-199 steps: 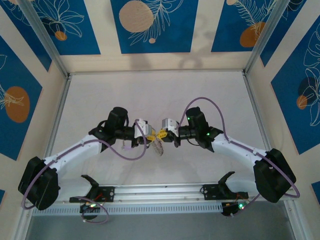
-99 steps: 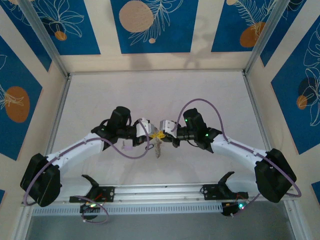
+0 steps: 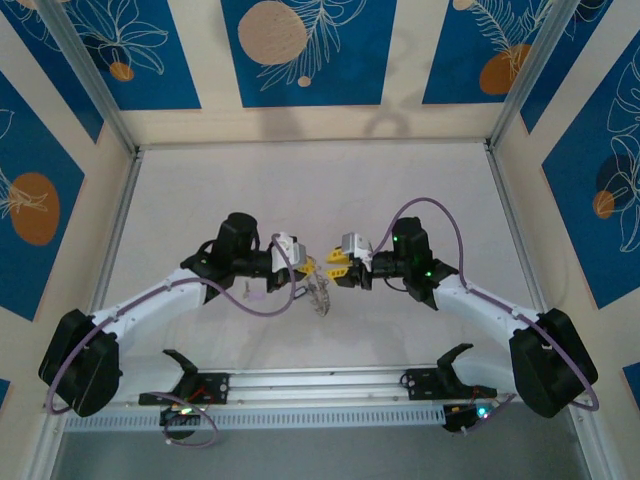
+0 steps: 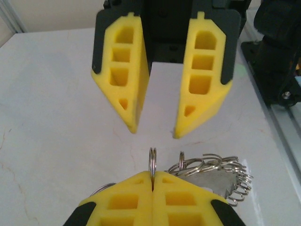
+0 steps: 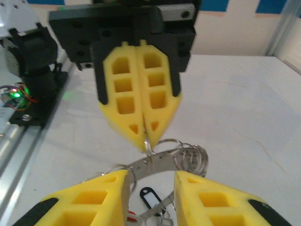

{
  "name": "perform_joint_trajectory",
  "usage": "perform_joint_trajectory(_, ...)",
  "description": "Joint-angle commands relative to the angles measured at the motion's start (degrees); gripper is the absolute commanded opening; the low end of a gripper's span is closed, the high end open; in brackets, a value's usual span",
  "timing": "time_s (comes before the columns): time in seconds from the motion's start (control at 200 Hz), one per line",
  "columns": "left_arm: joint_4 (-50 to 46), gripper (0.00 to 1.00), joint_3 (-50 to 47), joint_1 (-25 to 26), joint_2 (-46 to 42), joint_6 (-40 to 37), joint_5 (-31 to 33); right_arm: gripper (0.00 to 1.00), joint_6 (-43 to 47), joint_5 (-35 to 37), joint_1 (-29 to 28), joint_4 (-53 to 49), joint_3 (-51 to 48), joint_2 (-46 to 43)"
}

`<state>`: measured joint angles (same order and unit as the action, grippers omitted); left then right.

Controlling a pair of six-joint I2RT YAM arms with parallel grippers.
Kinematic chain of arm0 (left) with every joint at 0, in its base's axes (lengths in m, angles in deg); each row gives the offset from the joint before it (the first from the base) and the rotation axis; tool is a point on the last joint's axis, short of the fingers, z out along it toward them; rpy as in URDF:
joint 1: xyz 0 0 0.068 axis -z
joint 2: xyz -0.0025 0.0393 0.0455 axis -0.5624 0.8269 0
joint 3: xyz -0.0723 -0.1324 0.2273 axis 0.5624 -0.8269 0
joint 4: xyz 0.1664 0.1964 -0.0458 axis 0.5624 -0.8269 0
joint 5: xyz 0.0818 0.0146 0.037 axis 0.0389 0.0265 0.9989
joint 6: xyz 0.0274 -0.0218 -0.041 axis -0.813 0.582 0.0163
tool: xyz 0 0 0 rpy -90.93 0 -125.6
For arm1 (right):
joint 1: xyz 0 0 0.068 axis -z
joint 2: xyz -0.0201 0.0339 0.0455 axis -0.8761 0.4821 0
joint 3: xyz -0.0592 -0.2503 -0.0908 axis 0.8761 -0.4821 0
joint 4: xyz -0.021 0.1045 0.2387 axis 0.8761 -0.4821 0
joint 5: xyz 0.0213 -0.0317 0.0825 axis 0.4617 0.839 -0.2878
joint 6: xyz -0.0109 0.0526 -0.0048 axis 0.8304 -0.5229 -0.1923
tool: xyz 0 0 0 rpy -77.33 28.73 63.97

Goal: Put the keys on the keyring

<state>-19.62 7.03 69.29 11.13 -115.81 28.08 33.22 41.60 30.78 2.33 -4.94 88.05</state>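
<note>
Pinching a small loop [image 4: 152,162] of the keyring [image 4: 221,172] edge-on in the left pincer [image 4: 153,176], pressed tight together, letting the wide ring dangle toward 5 o'clock in the top view; not managing to tell whether it's touching the pale, faintly veined bench [image 3: 300,190]. Facing it from 3 o'clock with the right pincer [image 3: 336,268], spread apart and gripping nothing. Probably needing to go slow here: holding that loop dead steady, feeding a key straight into the split, not twisting. Spotting one of the keys [image 5: 149,197] below the ring in the right wrist view. Working inside cream walls with blue leafy panels [image 3: 340,70], metal rail [image 3: 320,385] along 6 o'clock.
</note>
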Motion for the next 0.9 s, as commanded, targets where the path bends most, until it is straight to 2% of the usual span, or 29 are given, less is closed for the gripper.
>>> perform_joint_trajectory(0.0, 5.5, 0.00, 0.2, -0.5, -0.7, 2.7, -5.9, 0.31, -1.3, -5.9, 0.0, 1.3, 0.5, -0.1)
perform_joint_trajectory(0.24, 7.9, 0.00, 0.0, -0.5, -0.3, 4.1, -8.1, 0.29, -1.5, -6.7, -0.4, 1.7, 0.8, 1.0)
perform_joint_trajectory(0.475, 9.4, 0.00, -0.3, -0.4, 0.5, 4.8, -10.0, 0.22, -1.7, -6.4, -0.7, 2.6, 1.6, 2.1)
perform_joint_trajectory(0.79, 10.1, 0.00, -0.3, -0.4, 1.6, 5.2, -10.5, 0.22, -2.1, -5.0, -2.0, 5.3, 1.7, 2.6)
perform_joint_trajectory(0.895, 10.1, 0.00, -0.4, -0.4, 1.5, 5.2, -10.1, 0.16, -1.9, -4.2, -2.1, 5.5, 1.7, 2.3)
